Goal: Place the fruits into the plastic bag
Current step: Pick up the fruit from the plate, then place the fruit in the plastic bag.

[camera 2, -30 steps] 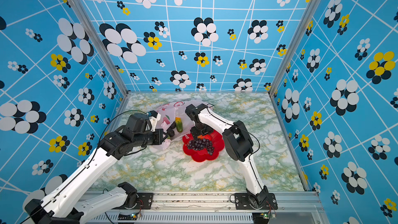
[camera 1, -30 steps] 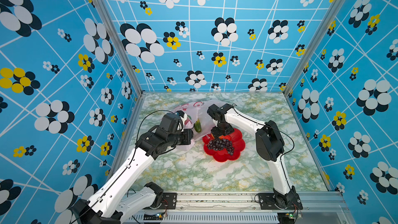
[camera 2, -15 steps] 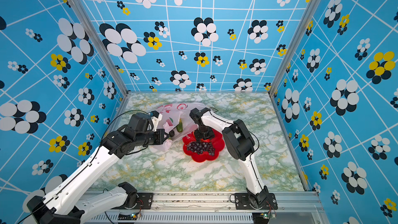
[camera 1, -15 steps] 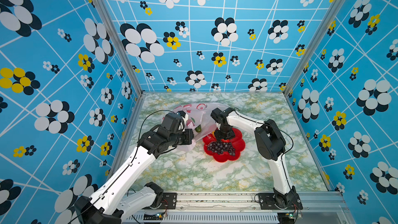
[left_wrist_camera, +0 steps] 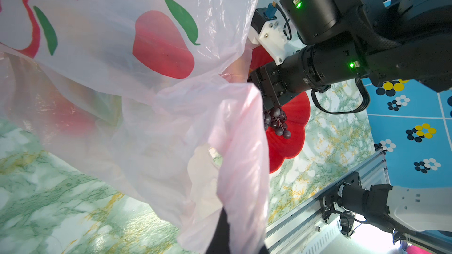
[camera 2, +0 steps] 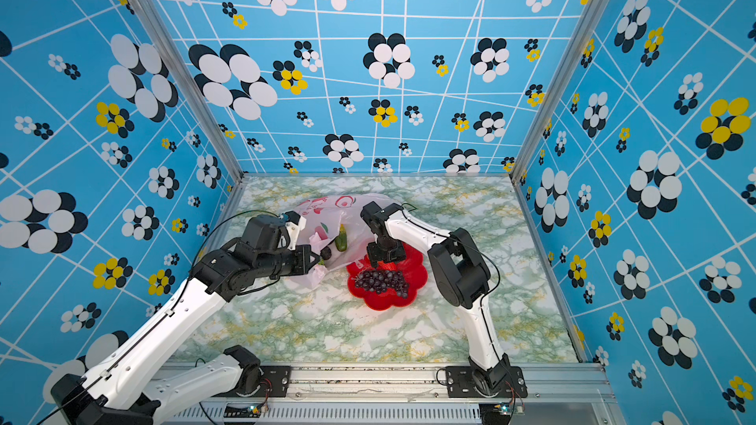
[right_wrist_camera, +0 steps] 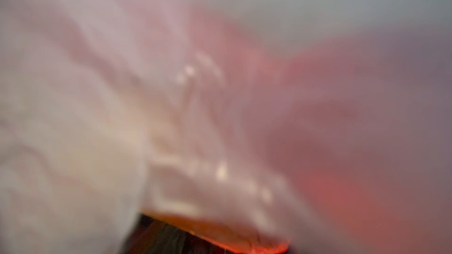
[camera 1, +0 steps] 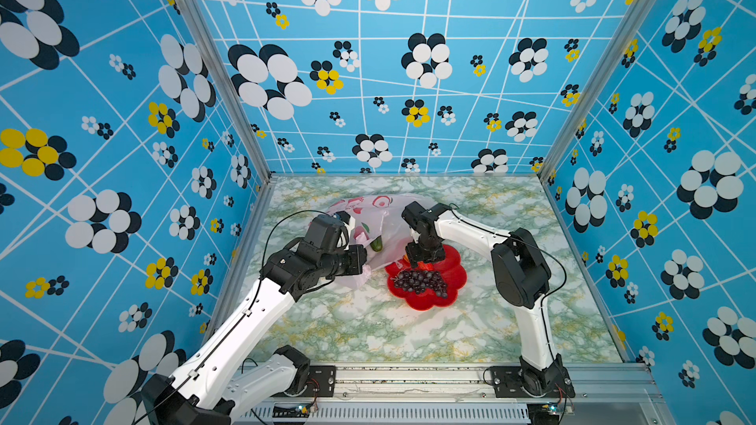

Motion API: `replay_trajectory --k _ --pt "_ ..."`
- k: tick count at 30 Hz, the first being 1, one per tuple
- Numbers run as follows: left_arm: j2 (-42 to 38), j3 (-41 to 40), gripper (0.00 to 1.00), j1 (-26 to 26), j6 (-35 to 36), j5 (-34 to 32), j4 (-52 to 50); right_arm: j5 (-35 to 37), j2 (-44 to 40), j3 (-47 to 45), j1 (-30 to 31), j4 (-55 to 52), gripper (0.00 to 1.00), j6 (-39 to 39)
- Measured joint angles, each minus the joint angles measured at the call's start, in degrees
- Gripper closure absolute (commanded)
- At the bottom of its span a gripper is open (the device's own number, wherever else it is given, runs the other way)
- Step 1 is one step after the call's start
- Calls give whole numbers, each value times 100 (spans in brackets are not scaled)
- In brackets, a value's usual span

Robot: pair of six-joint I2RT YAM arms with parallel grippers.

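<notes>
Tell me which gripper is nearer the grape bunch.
Right. The right gripper hangs over the red dish just beyond the grape bunch; the left gripper is off the dish, pinching the plastic bag.

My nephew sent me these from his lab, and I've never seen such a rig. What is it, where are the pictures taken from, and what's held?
Two robot arms stand on a rail at the table's front, each ending in a claw. Two pictures look down from overhead, nearly alike; two come from cameras on the wrists. On the marbled table lie a pink plastic bag and a red dish holding a grape bunch. The left claw is shut on the bag, holding it up; a green fruit shows inside. The right claw reaches into the dish at an orange fruit; whether it grips cannot be seen.
</notes>
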Motion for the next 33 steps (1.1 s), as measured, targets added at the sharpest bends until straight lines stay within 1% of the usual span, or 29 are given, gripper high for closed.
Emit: replay_trajectory --k 3,10,14,19,25,30,33 --pt "0 0 100 -2 2 0 -2 4 28 129 2 -2 44 -35" --pt "0 0 99 -2 0 4 2 98 24 114 2 -20 55 -133" --pt "0 -11 100 -2 -2 44 2 181 -111 -63 0 4 56 -133" --pt "0 -11 99 -2 -2 63 4 282 -553 -402 0 31 56 -94" --pt "0 -11 100 -15 0 66 4 444 -1493 -1032 0 216 56 225" --pt "0 -9 100 -81 0 66 4 544 -2328 -1628 0 476 56 688" --pt "0 -9 100 -85 0 66 4 481 -2798 -1982 0 595 56 1067"
